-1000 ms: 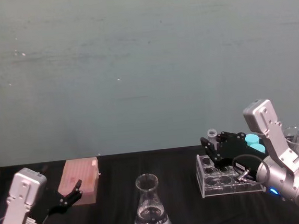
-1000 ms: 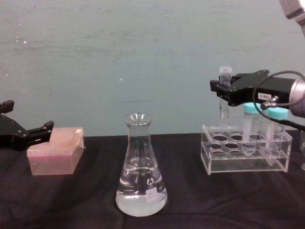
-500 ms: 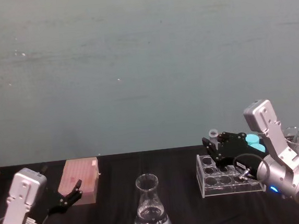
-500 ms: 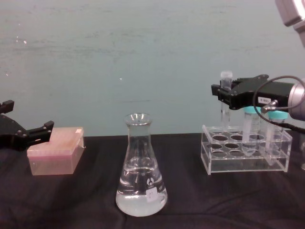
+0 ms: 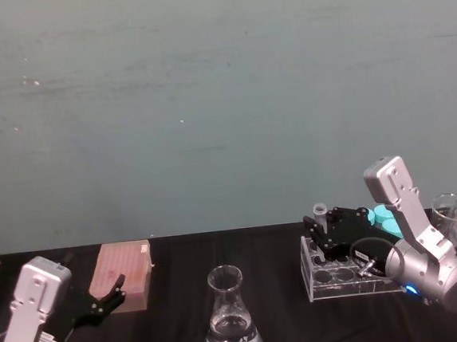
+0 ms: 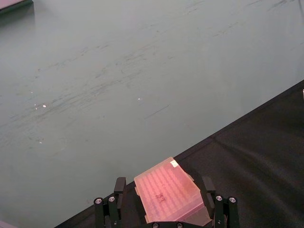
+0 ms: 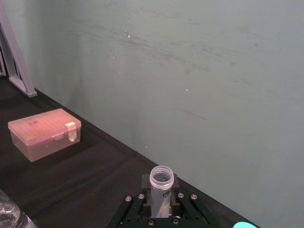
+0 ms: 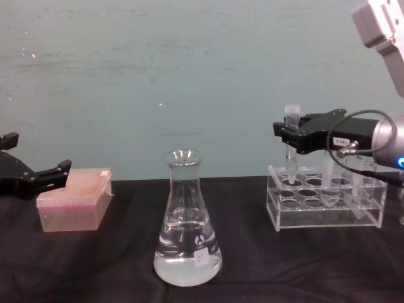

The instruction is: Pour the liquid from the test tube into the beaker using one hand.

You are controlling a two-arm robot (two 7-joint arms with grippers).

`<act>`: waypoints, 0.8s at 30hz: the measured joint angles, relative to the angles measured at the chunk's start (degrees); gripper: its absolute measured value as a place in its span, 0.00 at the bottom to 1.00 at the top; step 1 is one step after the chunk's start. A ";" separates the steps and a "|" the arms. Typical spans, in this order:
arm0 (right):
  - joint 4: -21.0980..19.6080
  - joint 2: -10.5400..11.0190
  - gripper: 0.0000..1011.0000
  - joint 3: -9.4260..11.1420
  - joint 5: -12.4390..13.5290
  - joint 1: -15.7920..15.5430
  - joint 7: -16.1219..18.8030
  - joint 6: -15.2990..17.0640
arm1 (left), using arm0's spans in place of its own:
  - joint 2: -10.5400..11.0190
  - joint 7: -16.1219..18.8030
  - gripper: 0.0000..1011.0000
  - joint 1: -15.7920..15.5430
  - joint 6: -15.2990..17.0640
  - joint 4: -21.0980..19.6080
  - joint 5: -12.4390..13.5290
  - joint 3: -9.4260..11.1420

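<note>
Chest view: right gripper (image 8: 291, 134) is clamped on the upright test tube (image 8: 290, 148) above the acrylic rack (image 8: 325, 202), well apart from the conical flask (image 8: 187, 221). Left gripper (image 8: 35, 178) idles open beside the pink tip box (image 8: 72, 199). Risks: tube clipping the rack during transfer; tube missing its hole as it is lowered back in.

The beaker (image 8: 187, 221) stands on the table (image 8: 252, 265) near the front, about midway between the two arms. To its left and farther back lies a box (image 8: 73, 199), with the left gripper (image 8: 44, 175) just beside its left end. To the beaker's right and farther back sits the tube rack (image 8: 325, 202), and above the rack's left end the hand (image 8: 291, 131) holds the test tube (image 8: 291, 142) upright, its lower end reaching down to the rack's top.
</note>
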 joint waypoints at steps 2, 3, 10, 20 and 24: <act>0.65 -0.11 0.21 -0.14 0.02 0.30 0.08 -0.21 | 0.00 0.00 0.99 0.00 0.00 0.00 0.00 0.00; 1.09 -0.19 0.21 -0.22 0.04 0.49 0.15 -0.38 | 0.00 0.00 0.99 0.00 0.00 0.00 0.00 0.00; 3.09 -0.51 0.21 -0.63 0.03 1.21 0.34 -1.05 | 0.00 0.00 0.99 0.00 0.00 0.00 0.00 0.00; 5.51 -0.86 0.21 -1.28 -0.58 2.19 0.65 -1.52 | 0.00 0.00 0.99 0.00 0.00 0.00 0.00 0.00; 6.08 -0.96 0.21 -1.46 -0.72 2.47 0.84 -1.55 | 0.00 0.00 0.99 0.00 0.00 0.00 0.00 0.00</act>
